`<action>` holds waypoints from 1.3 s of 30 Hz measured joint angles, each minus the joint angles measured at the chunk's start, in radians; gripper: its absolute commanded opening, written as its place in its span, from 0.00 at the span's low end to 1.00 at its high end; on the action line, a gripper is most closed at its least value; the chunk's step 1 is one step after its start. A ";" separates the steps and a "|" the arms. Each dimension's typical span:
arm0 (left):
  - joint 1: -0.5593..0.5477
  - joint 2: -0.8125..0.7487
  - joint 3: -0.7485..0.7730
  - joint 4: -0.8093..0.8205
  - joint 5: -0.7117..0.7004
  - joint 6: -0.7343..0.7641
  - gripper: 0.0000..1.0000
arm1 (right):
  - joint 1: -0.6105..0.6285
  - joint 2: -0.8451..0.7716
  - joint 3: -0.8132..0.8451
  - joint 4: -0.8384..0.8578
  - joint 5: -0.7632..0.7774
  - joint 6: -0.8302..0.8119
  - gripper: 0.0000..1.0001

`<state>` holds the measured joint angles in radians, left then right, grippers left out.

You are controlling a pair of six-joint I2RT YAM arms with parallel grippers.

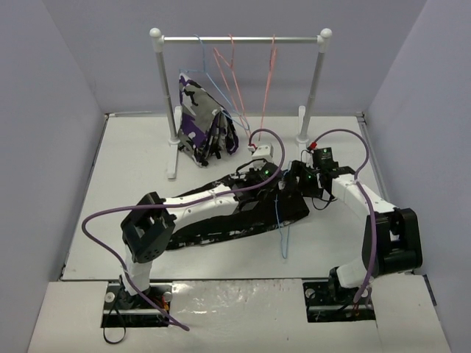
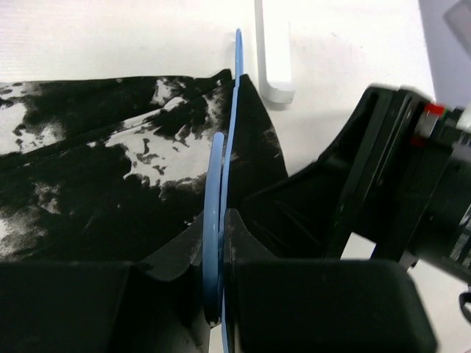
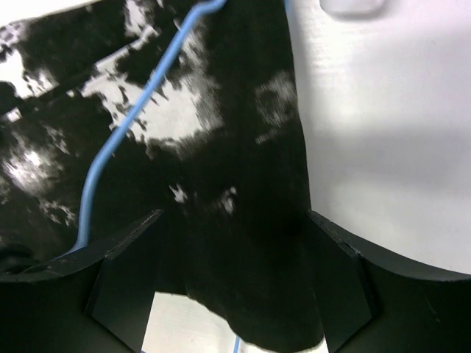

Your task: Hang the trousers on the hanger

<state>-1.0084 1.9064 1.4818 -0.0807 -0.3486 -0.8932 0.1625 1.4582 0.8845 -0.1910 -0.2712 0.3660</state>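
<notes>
Long black, white-splotched fabric trousers [image 1: 221,217] spread flat on the white table [image 1: 132,162]. Thin light-blue wire hanger [image 2: 234,110] across their right end, clamped in the left tool [image 2: 221,243]. Just beside, the right tool [image 3: 232,272], fingers apart, straddling the trousers' edge.

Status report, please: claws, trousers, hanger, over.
Left claw shut on the hanger. Right claw open, straddling end of trousers. Garment flat on table, not yet hung. Rack foot close by.
</notes>
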 measured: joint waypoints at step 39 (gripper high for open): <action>0.029 -0.241 -0.239 -0.017 -0.083 -0.076 0.00 | 0.002 -0.093 0.031 0.036 -0.054 -0.009 0.00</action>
<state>-0.9794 1.6656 1.2428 -0.0978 -0.4313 -0.9697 0.1643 1.3655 0.9153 -0.1545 -0.3248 0.3573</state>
